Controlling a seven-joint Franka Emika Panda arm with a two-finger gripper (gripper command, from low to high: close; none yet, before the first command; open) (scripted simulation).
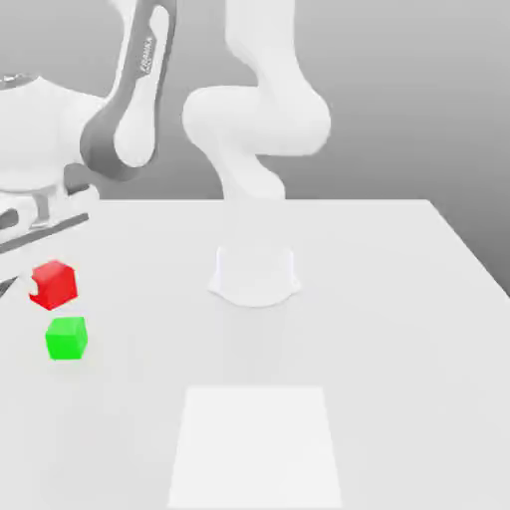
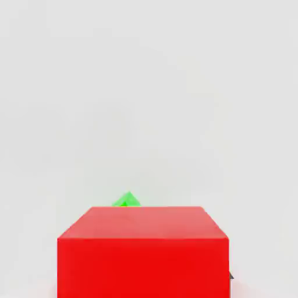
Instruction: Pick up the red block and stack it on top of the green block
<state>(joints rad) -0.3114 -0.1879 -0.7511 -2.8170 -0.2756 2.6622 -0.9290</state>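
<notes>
Because the red block hangs clear of the white surface just above and behind the green block — apparently pinched between the fingers at the exterior view's left — it seems poised for stacking, with nothing but the arm's own base nearby.

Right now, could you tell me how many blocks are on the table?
2. The red block sits near the exterior view's left edge of the table, by the gripper. The green block rests just in front of it, apart. None seem hidden.
</notes>
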